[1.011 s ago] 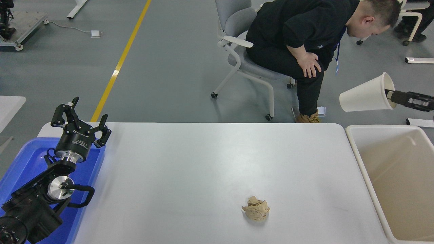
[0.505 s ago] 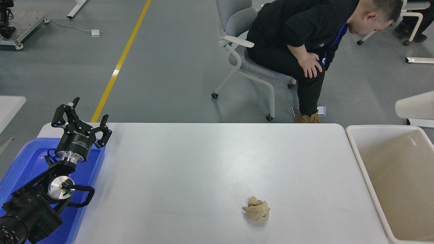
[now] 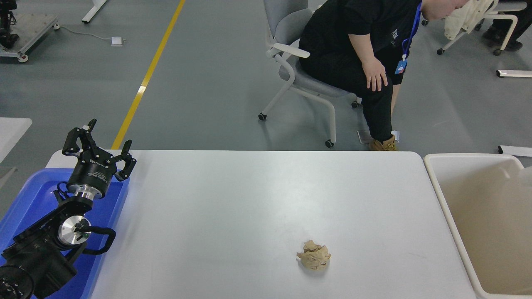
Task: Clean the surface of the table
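The table surface (image 3: 249, 199) is a wide white top filling the middle of the head view. A crumpled beige paper ball (image 3: 314, 256) lies on it toward the front, right of centre. My left gripper (image 3: 99, 145) is parked at the lower left over the blue tray, fingers spread open with nothing in them. My right arm and gripper are out of view.
A blue plastic tray (image 3: 25, 199) sits at the table's left end under my left arm. A beige rimmed bin (image 3: 482, 216) stands against the right end. Beyond the far edge a person (image 3: 365, 33) sits on a grey wheeled chair (image 3: 291, 54).
My right gripper, holding a white paper cup above the bin, drew off to the right and left the view, with just the cup's edge still showing. The seated person straightened up. The paper ball and left arm stayed put.
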`<state>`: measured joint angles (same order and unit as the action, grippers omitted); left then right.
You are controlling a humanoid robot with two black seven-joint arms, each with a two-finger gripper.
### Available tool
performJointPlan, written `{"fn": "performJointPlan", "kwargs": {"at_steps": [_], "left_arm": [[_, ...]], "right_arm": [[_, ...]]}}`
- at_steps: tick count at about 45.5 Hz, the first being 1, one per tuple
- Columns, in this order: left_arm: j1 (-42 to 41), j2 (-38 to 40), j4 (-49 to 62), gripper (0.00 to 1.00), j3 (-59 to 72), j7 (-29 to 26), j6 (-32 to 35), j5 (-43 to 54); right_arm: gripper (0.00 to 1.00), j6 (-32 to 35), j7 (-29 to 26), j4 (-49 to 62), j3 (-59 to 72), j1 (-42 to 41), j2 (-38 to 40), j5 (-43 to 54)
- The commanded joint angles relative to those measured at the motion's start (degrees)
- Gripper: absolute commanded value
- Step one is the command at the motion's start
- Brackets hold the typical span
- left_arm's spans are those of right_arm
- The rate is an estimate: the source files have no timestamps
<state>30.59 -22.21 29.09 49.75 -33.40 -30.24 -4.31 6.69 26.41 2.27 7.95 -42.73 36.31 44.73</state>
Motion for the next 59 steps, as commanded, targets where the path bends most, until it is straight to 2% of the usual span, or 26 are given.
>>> {"fn": "performJointPlan", "kwargs": {"at_steps": [1, 15, 30, 34, 37, 39, 45, 50, 59], "left_arm": [[0.0, 0.0, 0.0, 1.00, 0.0, 0.0, 0.0, 0.0], [0.0, 0.0, 0.0, 1.00, 0.0, 0.0, 0.0, 0.0], [0.0, 0.0, 0.0, 1.00, 0.0, 0.0, 0.0, 0.0], [0.0, 0.1, 0.0, 1.00, 0.0, 0.0, 0.0, 0.0], [0.0, 0.1, 0.0, 1.00, 0.0, 0.0, 0.0, 0.0], [0.0, 0.0, 0.0, 1.00, 0.0, 0.0, 0.0, 0.0], [0.0, 0.0, 0.0, 1.00, 0.0, 0.0, 0.0, 0.0], [0.0, 0.0, -0.1, 1.00, 0.0, 0.0, 0.0, 0.0], [0.0, 0.1, 0.0, 1.00, 0.0, 0.0, 0.0, 0.0]], "right_arm": [[0.00, -2.6, -3.0, 1.3, 0.0, 3.7, -4.4, -0.7], [0.00, -5.2, -3.7, 1.3, -0.3, 6.9, -9.0, -0.8], [0.00, -5.2, -3.8, 1.3, 0.1, 7.1, -9.1, -3.5], [0.15, -5.3, -3.8, 1.2, 0.2, 7.2, -9.1, -4.6], [0.18, -5.2, -3.8, 1.2, 0.4, 7.2, -9.1, -5.9], [0.24, -5.3, -3.8, 1.2, 0.4, 7.2, -9.0, -6.3], [0.66, -5.3, -3.8, 1.2, 0.3, 7.1, -9.0, -6.8], [0.98, -5.3, -3.8, 1.1, 0.2, 7.1, -8.7, -7.9], [0.98, -4.7, -3.7, 0.0, -0.7, 5.9, -7.2, -10.8]]}}
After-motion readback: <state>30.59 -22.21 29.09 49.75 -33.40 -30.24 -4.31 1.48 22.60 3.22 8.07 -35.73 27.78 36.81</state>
